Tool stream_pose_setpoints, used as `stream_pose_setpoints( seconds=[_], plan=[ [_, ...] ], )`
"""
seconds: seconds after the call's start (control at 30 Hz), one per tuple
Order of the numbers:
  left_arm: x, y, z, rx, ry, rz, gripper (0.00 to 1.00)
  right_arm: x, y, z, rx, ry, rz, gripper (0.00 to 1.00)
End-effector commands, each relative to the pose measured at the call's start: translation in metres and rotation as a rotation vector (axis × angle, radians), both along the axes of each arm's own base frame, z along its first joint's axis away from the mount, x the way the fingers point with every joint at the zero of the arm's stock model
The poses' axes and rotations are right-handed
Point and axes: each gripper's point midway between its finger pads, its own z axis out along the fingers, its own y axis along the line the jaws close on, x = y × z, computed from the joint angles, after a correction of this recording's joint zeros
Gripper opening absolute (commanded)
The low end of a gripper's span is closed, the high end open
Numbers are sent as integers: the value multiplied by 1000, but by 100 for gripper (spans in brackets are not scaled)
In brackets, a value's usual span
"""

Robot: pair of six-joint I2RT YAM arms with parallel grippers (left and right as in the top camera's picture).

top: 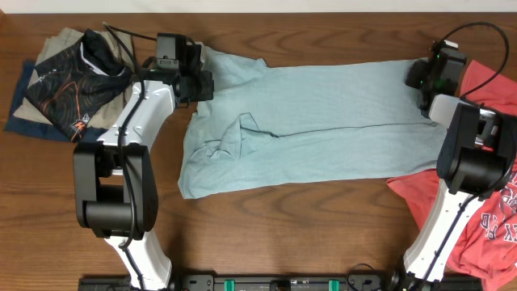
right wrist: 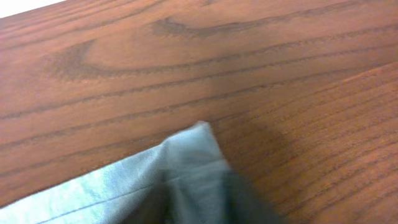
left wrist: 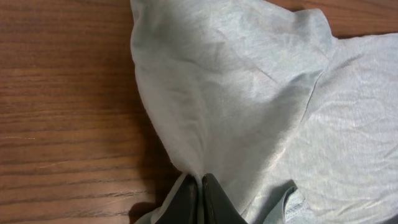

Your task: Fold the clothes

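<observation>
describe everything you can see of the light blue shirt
The shirt is pale blue-green thin knit, spread sideways on the wooden table, mildly wrinkled, one sleeve folded inward at the end by the left pincer. That pincer is shut on the far edge there, pulling cloth into a ridge. The right pincer is at the opposite far corner; grip unclear. The near hem on that side meets a red garment.
</observation>
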Motion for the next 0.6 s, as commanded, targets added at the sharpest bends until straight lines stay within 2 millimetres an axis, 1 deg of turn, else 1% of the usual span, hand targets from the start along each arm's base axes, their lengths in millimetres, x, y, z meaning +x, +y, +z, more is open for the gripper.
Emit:
stream_pose_setpoints(
  seconds=[0.0, 0.07, 0.17, 0.27, 0.33, 0.43, 0.57],
  plan=[
    [-2, -1, -3, -11, 11, -4, 6, -3, 3, -18, 14, 38, -14, 7],
    [-2, -1, -3, -10, 13, -4, 6, -6, 2, -17, 17, 51, -16, 1],
    [-5, -1, -5, -10, 27, -4, 6, -11, -2, -8, 19, 68, -27, 1],
    [-8, -1, -6, -9, 41, -4, 6, -19, -12, 13, 2, 85, -65, 1],
    [-10, 0, -7, -8, 48, -3, 6, -27, -20, 31, -13, 101, -95, 1],
    [-14, 0, -5, -7, 63, -3, 6, -40, -23, 55, -15, 126, -102, 1],
    [-22, 1, 6, -6, 70, -3, 6, -63, -24, 78, -5, 185, -110, 1]
  ],
)
